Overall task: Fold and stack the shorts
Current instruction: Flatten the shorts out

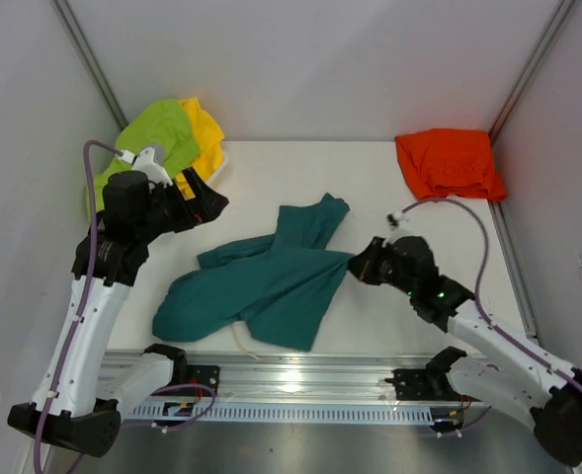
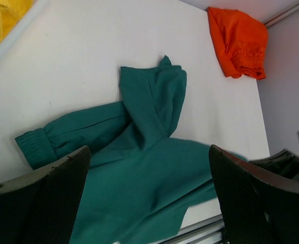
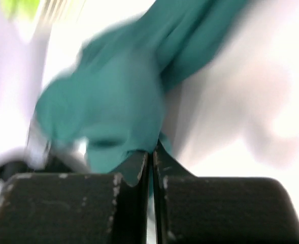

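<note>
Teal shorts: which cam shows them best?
Top external: the whole teal shorts lie in view, crumpled, one edge pinched by the right claw. Left wrist crops the lower part; right wrist is blurred, showing only cloth near the pinch.

White table [image 1: 271, 178], alu rail [image 1: 300, 380] along near edge, grey walls [image 1: 320, 59] w/ metal corner posts [image 1: 85, 59].

Teal shorts [image 1: 261, 281]: unfolded, rumpled, table ctr; one leg bent toward far side; white drawstring at near edge; R edge pinched in right gripper [image 1: 355, 265].
Orange shorts [image 1: 449, 163]: folded, far-R corner.
Lime shorts [image 1: 157, 133]: heaped, far-L corner.
Yellow shorts [image 1: 207, 138]: bunched, touching lime shorts.
</note>
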Robot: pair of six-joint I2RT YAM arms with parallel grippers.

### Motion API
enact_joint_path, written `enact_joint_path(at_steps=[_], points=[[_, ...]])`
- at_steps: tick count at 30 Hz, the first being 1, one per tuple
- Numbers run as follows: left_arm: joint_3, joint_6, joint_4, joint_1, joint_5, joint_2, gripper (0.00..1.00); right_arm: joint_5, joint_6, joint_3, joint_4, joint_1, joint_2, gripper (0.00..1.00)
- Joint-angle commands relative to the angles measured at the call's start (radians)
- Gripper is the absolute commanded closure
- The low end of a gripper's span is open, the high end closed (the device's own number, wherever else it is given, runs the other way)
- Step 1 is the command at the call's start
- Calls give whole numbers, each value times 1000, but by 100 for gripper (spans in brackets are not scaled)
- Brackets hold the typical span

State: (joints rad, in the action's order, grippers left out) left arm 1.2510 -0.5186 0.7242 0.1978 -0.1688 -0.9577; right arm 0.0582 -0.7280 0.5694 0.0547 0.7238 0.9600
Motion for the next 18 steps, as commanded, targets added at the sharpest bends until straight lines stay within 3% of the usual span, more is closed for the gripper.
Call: enact_joint_path(at_steps=[1, 3, 6, 7, 9, 13, 18], points=[[-21, 14, -55, -14, -40, 4, 1, 59, 140, 44, 313, -208, -35, 100], [-36, 11, -63, -12, -54, -1, 1, 100, 162, 64, 336, -335, -3, 100], [-57, 11, -68, -12, -66, -3, 1, 69, 159, 81, 364, -374, 45, 37], [-64, 12, -69, -14, -64, 3, 1, 60, 157, 81, 367, -371, 36, 32], [-70, 25, -62, -12, -58, 8, 1, 48, 156, 80, 366, -348, 10, 27], [-81, 46, -37, -12, -54, 5, 1, 9, 147, 84, 442, -291, -43, 26], [-96, 64, -19, -12, -55, 2, 1, 43, 96, 52, 496, -202, -81, 31]])
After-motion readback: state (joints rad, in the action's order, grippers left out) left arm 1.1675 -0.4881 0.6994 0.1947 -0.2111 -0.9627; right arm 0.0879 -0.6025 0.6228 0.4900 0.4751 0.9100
